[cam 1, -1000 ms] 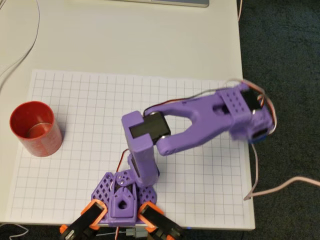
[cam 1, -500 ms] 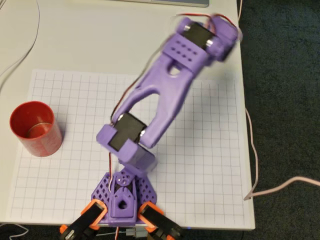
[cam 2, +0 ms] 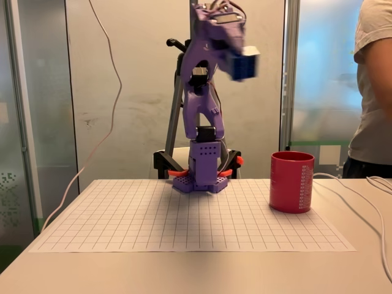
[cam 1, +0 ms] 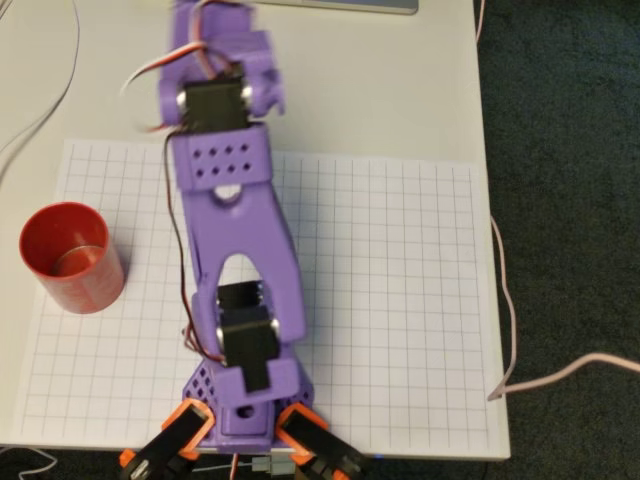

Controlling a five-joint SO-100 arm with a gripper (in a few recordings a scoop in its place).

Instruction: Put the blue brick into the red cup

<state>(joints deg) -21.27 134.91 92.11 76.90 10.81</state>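
Note:
In the fixed view my purple gripper (cam 2: pixel 241 61) is raised high above the table, blurred, and shut on the blue brick (cam 2: pixel 246 66). The red cup (cam 2: pixel 292 182) stands upright on the grid mat, low and to the right of the gripper, well apart from it. In the overhead view the arm stretches from its base toward the far side of the table, with the gripper (cam 1: pixel 213 35) at the top of the picture. The red cup (cam 1: pixel 70 258) sits at the mat's left edge, and the arm covers the brick here.
A white grid mat (cam 1: pixel 400 300) covers the table. The arm's base (cam 1: pixel 245 415) is clamped at the near edge. Cables trail at the right (cam 1: pixel 510 330) and upper left (cam 1: pixel 40 110). A person (cam 2: pixel 375 92) stands at the right in the fixed view.
The arm has swung from the mat's right edge round to the far side and toward the left in the overhead view, carrying the brick. The cup has not moved.

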